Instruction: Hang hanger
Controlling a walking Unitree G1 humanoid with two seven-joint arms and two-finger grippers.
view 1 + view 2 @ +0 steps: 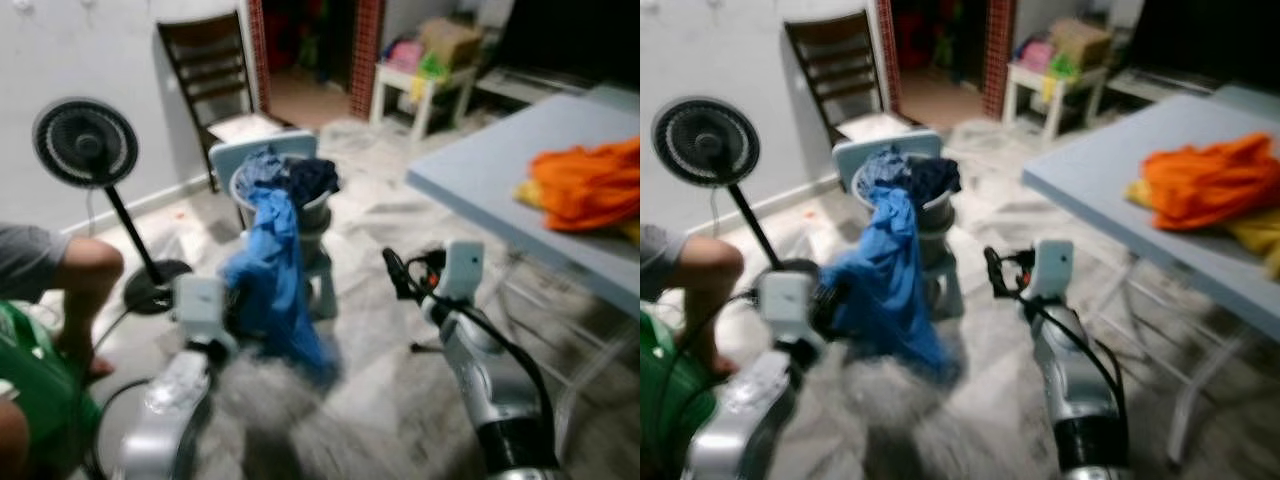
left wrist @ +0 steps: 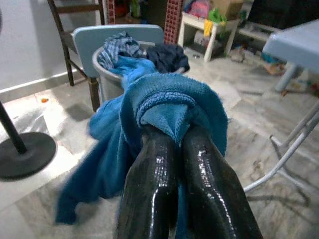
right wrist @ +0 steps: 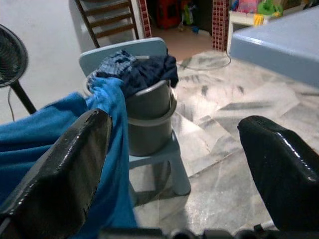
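The marble-patterned floor (image 1: 380,390) of a living room carries a grey laundry bucket (image 3: 149,119) set on a pale blue plastic chair (image 3: 159,164), evidently raised there so clothes come within arm's reach, with a light blue folding table (image 1: 480,175) bearing an orange garment (image 1: 590,185) to the robot's right. The left gripper (image 2: 172,137) is pressed together on a bunched fold of a blue garment (image 1: 270,270), whose other end trails from the bucket (a pull-out appears in progress). The right gripper (image 3: 174,164) waits spread wide and empty just beside the cloth, probably to take a second hold; no hanger is discernible, so hanging looks some way off.
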